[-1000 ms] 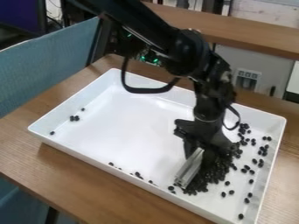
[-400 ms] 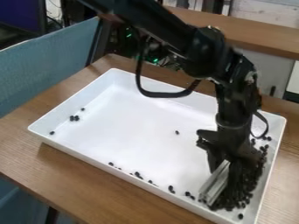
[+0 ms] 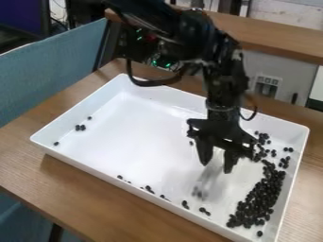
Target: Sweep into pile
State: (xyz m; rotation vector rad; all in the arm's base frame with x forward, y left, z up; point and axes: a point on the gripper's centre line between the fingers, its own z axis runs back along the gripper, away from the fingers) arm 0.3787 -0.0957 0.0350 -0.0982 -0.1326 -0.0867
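Note:
Above the right half of the white tray (image 3: 142, 74) hangs my gripper (image 3: 217, 166), fingers pointing down and open above a pale sweeping tool (image 3: 207, 180). The tool slants down to the left, its outline blurred, with a few dark specks at its lower end. Most of the small black beans (image 3: 259, 201) lie in a long curved band near the tray's right wall, to the right of the gripper. Looser beans (image 3: 264, 137) trail up toward the right back corner. Others (image 3: 148, 189) dot the front wall, and several (image 3: 80, 127) lie at the far left.
The tray's raised walls surround the work area on a wooden table (image 3: 69, 194). A blue-grey fabric panel (image 3: 50, 66) stands at the left, and a wooden ledge (image 3: 277, 38) runs behind the table.
My gripper and the tool first went right, then came back left, away from the right wall. The beans that lay around the tool are now a band farther right.

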